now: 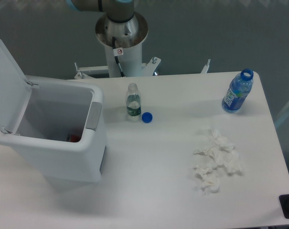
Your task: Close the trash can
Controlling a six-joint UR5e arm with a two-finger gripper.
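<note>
The white trash can point(63, 152) stands at the table's left side with its top open. Its flat lid point(6, 83) is swung up and back on the left hinge, leaning away from the opening. A grey latch point(93, 116) sits on the rim facing right. Something red point(74, 138) lies at the bottom inside. Only the arm's base column point(121, 43) and a bit of its upper link show at the top; the gripper is out of view.
A small clear bottle point(133, 102) without cap stands mid-table, its blue cap point(146, 117) beside it. A blue bottle point(237, 92) stands at the far right. Crumpled white tissues point(215, 160) lie right of centre. A dark object point(288, 206) sits at the bottom right edge.
</note>
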